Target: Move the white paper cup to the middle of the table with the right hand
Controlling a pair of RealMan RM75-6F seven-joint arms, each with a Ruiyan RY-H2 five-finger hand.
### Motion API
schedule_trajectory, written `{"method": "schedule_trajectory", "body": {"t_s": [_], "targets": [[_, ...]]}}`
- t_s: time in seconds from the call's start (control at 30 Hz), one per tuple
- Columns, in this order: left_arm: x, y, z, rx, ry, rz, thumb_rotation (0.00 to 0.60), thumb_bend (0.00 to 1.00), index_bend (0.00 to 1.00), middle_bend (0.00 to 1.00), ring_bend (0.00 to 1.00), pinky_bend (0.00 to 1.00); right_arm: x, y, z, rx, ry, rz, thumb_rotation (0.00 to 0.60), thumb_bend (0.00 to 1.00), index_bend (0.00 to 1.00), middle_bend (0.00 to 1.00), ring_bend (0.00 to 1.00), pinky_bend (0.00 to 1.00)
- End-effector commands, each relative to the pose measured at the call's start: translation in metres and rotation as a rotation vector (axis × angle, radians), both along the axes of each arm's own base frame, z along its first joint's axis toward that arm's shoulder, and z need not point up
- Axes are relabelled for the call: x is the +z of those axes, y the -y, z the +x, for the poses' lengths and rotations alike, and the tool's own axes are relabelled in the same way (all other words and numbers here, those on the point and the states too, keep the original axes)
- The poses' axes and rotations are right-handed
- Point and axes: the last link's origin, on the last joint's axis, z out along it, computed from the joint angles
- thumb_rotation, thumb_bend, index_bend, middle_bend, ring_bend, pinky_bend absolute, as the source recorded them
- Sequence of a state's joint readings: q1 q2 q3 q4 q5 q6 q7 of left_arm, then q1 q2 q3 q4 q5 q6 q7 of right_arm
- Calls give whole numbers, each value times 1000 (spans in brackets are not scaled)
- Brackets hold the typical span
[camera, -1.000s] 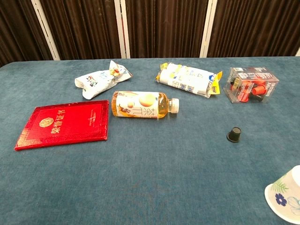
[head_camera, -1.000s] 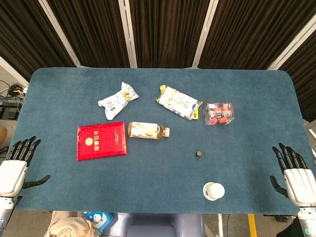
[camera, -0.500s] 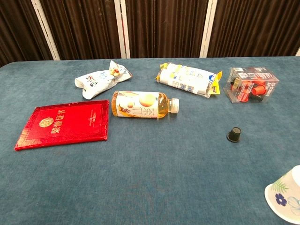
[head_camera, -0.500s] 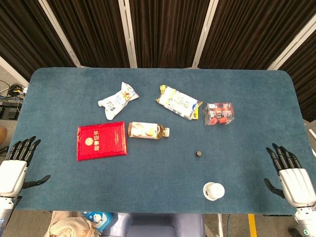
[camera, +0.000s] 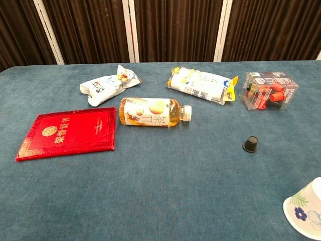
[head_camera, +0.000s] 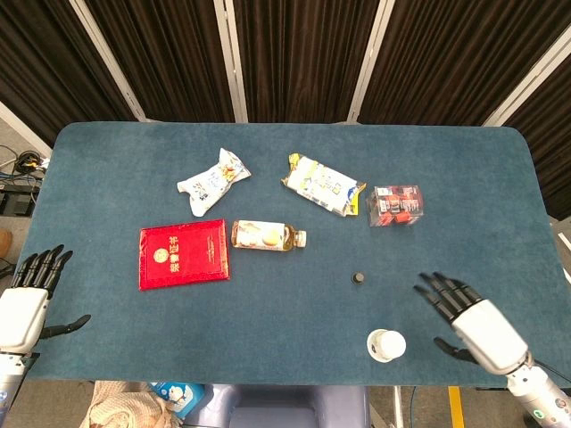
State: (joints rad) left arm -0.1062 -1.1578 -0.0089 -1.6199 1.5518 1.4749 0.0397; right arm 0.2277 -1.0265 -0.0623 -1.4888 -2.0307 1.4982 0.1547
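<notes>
The right robot hand (head_camera: 473, 319) has been brought inward from the right edge of the surface (head_camera: 107, 160) within the last second and is now seen over the blue cloth, fingers spread apart and nothing held. It is placed just to the right of the white paper cup (head_camera: 386, 344), near it but not touching. From this the reach toward the cup is judged to have begun, with the grasp itself not yet made.

The cup is seen unmoved, close to the near edge of the surface, right of centre. In the chest view only part of it is caught at the lower right corner (camera: 304, 209), where a blue flower print is shown; it appears to be standing mouth down, though this cannot be stated with certainty from so cropped a view. The right robot hand is not caught in the chest view at all.

A small black cap (head_camera: 358, 278) is found beyond the cup, toward the middle, and may need to be avoided when the cup is carried there.

The left robot hand (head_camera: 25, 303) is left where it was at the left edge, empty, fingers apart.
</notes>
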Motion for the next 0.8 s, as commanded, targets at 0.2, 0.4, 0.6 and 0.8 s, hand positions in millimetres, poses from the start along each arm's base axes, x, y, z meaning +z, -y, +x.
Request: {"method": "schedule_trajectory", "body": {"t_s": [0.2, 0.4, 0.6, 0.8], "targets": [[-2, 0, 0, 3, -6, -5, 600, 0, 0, 0, 0, 0, -29, -21, 10, 153, -102, 174, 600, 257, 0, 0, 0, 223], [-1, 0, 0, 3, -2, -5, 600, 0, 0, 0, 0, 0, -50, -26, 14, 94, -176, 234, 600, 258, 0, 0, 0, 223], [-2, 0, 1, 1, 0, -8, 600, 0, 0, 0, 0, 0, -69, -20, 10, 54, -262, 245, 600, 258, 0, 0, 0, 223], [-2, 0, 1, 1, 0, -9, 600, 0, 0, 0, 0, 0, -83, -17, 4, 14, -312, 249, 600, 258, 0, 0, 1, 223]]}}
